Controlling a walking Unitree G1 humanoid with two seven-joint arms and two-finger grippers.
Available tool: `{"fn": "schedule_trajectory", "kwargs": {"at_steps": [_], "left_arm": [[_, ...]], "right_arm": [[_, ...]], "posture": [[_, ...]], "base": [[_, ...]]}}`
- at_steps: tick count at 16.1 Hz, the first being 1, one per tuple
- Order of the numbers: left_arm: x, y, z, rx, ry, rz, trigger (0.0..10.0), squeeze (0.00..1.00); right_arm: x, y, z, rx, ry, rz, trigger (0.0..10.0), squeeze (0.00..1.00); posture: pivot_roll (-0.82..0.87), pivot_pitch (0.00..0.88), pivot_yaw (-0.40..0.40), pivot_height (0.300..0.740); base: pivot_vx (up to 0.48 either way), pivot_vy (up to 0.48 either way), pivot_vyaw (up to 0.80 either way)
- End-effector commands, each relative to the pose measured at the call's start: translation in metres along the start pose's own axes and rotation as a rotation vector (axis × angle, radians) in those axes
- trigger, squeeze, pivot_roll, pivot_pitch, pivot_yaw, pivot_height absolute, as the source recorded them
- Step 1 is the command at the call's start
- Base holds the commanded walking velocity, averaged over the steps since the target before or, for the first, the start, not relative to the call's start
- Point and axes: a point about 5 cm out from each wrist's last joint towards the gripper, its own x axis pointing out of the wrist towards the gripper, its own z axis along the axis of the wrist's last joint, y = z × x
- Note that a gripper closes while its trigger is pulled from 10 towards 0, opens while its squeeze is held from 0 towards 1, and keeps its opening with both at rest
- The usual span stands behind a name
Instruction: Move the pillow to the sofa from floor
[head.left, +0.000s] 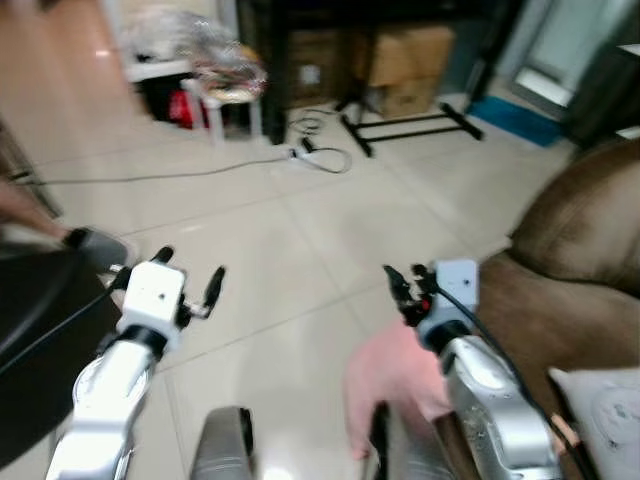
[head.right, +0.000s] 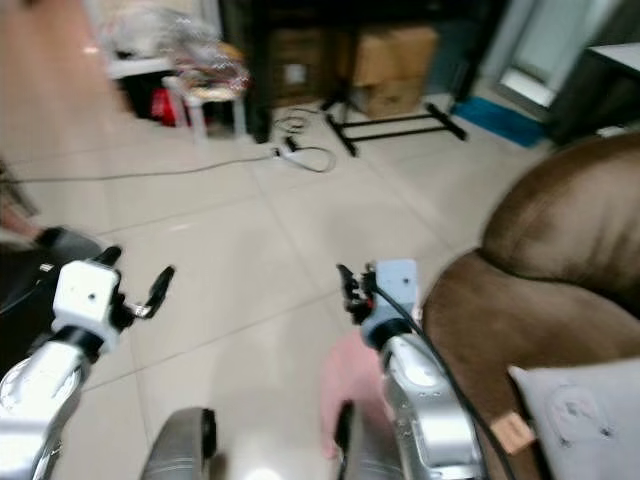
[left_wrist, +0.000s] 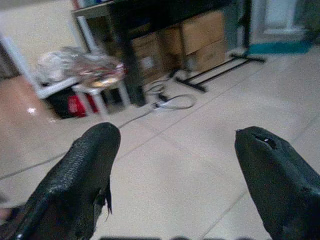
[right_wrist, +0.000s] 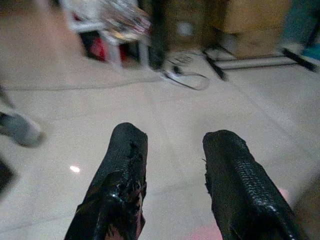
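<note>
A dark bulky shape (head.left: 40, 330) at the left edge is cut off and blurred; what it is cannot be told. Beside it the left tool (head.left: 190, 275) hangs over the glossy beige tiled floor (head.left: 290, 260), its black textured fingers (left_wrist: 85, 175) spread wide with nothing between them. Open tile runs ahead to a white stool heaped with crinkled bags (head.left: 225, 80), a loose grey cable (head.left: 320, 155), a black metal stand (head.left: 405, 125) and brown cardboard boxes (head.left: 410, 55) along the far edge of the floor. The right tool (head.left: 400, 285) hovers over bare tile, its fingers (right_wrist: 235, 185) parted and empty. A soft pink pillow (head.left: 390, 385) lies on the floor under the right arm, partly hidden by it and blurred. At the right stands the rounded brown fabric sofa (head.left: 580, 230), with a grey cushion (head.left: 605, 415) cut off at the corner.
</note>
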Motion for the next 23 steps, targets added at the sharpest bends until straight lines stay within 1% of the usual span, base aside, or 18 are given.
{"fn": "schedule_trajectory", "kwargs": {"at_steps": [1,4,5,8,10,11,14,17,18,20,21,23], "left_arm": [[-0.003,-0.002,-0.001,0.006,0.007,-0.018,10.0,0.0],[-0.004,-0.003,-0.001,0.012,0.008,-0.024,10.0,0.0],[-0.004,-0.004,0.0,0.004,0.0,-0.023,10.0,0.0],[-0.004,-0.006,-0.002,0.024,0.013,-0.037,10.0,0.0],[-0.004,-0.005,-0.003,0.038,0.026,-0.052,10.0,0.0],[-0.002,-0.004,-0.004,0.049,0.03,-0.058,10.0,0.0],[0.001,-0.004,-0.004,0.065,0.033,-0.069,10.0,0.0],[0.004,-0.006,-0.005,0.079,0.041,-0.096,10.0,0.0],[0.004,-0.005,-0.006,0.084,0.043,-0.1,10.0,0.0],[0.004,-0.005,-0.006,0.087,0.046,-0.104,10.0,0.0],[0.004,-0.004,-0.006,0.089,0.049,-0.114,10.0,0.0],[0.004,-0.005,-0.007,0.094,0.052,-0.149,10.0,0.0]], "right_arm": [[0.0,-0.006,0.003,0.005,-0.005,-0.024,10.0,0.0],[-0.004,-0.012,-0.001,0.018,0.006,-0.052,10.0,0.0],[-0.004,-0.013,0.0,0.02,0.0,-0.049,10.0,0.0],[-0.005,-0.015,-0.004,-0.01,0.023,-0.036,10.0,0.0],[-0.003,-0.015,-0.005,0.0,0.036,-0.038,10.0,0.0],[-0.002,-0.016,-0.005,0.011,0.033,-0.037,10.0,0.0],[0.003,-0.016,-0.008,0.016,0.049,-0.038,10.0,0.0],[0.007,-0.024,-0.015,0.053,0.092,-0.107,10.0,0.0],[0.009,-0.026,-0.017,0.049,0.102,-0.116,10.0,0.0],[0.011,-0.026,-0.018,0.05,0.105,-0.114,10.0,0.0],[0.015,-0.026,-0.02,0.046,0.116,-0.117,10.0,0.0],[0.022,-0.023,-0.022,0.066,0.124,-0.085,10.0,0.0]], "posture": [[0.03,0.0,-0.035,0.57],[0.03,0.0,-0.035,0.57],[0.03,0.0,-0.034,0.57],[0.03,0.0,-0.035,0.57],[0.03,0.0,-0.036,0.565],[0.03,0.0,-0.036,0.55],[0.02,0.0,-0.03,0.525],[0.03,0.0,-0.035,0.495],[0.03,0.0,-0.036,0.485],[0.04,0.0,-0.037,0.47],[0.04,0.0,-0.039,0.46],[0.04,0.0,-0.04,0.455]], "base": [[0.337,0.0,0.0],[0.311,0.0,0.0],[0.0,0.0,0.0],[0.0,0.0,0.0],[0.0,0.0,0.0],[0.0,0.0,0.0],[0.0,0.0,0.0],[0.0,0.0,0.0],[0.0,0.0,0.0],[0.0,0.0,0.0],[0.0,0.0,0.0],[0.0,0.0,0.0]]}}
